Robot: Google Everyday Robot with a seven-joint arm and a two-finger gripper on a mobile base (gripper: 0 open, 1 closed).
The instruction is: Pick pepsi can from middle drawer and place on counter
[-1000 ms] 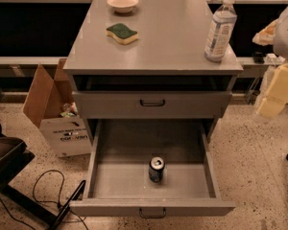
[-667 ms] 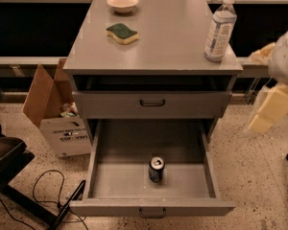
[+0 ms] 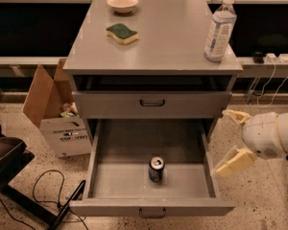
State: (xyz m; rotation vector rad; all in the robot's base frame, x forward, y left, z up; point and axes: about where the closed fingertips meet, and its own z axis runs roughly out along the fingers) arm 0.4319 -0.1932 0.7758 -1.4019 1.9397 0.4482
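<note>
The pepsi can (image 3: 156, 169) stands upright in the front middle of the open middle drawer (image 3: 110, 186), a wide grey tray pulled out at the bottom of the cabinet. The grey counter (image 3: 163, 42) is the cabinet's flat top. My gripper (image 3: 229, 139) is at the right, beside the drawer's right wall, level with the drawer and well right of the can. Its two pale fingers (image 3: 235, 161) are spread apart and hold nothing.
On the counter stand a clear water bottle (image 3: 220, 30) at the right edge, a green-yellow sponge (image 3: 122, 33) and a small bowl (image 3: 122, 4). A shut drawer front (image 3: 151, 103) sits above the open one. A cardboard box (image 3: 55, 114), a cable and a dark stand are on the floor at left.
My gripper has come down from beside the counter's right edge to the level of the open drawer and moved a little left. The can and counter items have not moved.
</note>
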